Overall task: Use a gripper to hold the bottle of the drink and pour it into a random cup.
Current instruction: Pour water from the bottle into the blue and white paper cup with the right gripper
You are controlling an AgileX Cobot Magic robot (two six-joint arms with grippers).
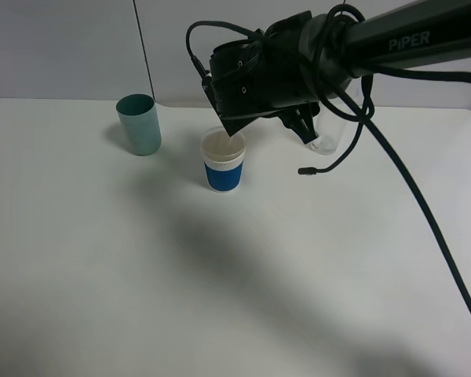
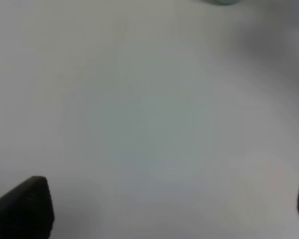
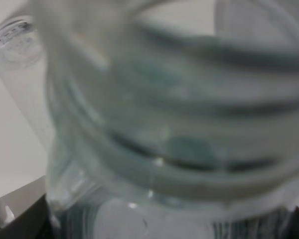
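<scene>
The bottle of the drink (image 3: 164,124) fills the right wrist view as blurred clear ribbed plastic with green tints. My right gripper (image 3: 159,226) is shut on it, with dark fingers (image 3: 20,219) at its sides. In the exterior view the right gripper (image 1: 243,102) hangs tipped just above the blue-and-white cup (image 1: 224,165), and its black body hides the bottle. A teal cup (image 1: 139,124) stands to the left. My left gripper (image 2: 169,209) is open over bare table, its fingertips (image 2: 25,209) far apart.
A tall clear glass (image 1: 330,135) stands behind the right arm, also seen as the glass (image 3: 15,45) in the right wrist view. Black cables (image 1: 424,212) trail from the arm across the right of the white table (image 1: 102,259).
</scene>
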